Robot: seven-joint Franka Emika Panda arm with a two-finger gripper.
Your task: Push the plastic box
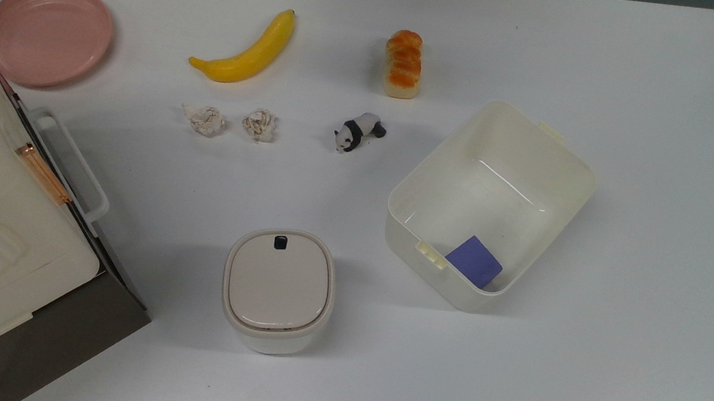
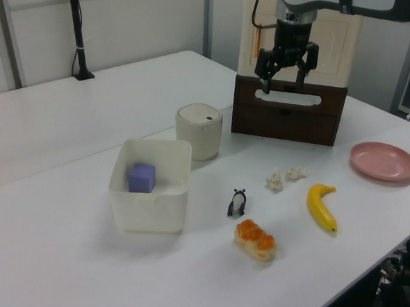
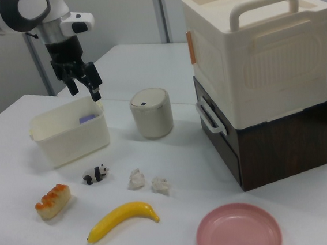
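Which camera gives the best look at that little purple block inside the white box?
The top view: it looks straight down into the plastic box, so the purple block lies fully open in one corner. The left view shows the block over the rim, slightly from the side. In the right view the box's wall hides most of it.

A broad white desk (image 1: 660, 199) takes up most of the room, its top lit evenly with soft shadows. Behind it in the left view stand pale wall panels (image 2: 141, 22) split by metal uprights, and a black pole on a square base (image 2: 80, 39) rises from the desk's far edge.
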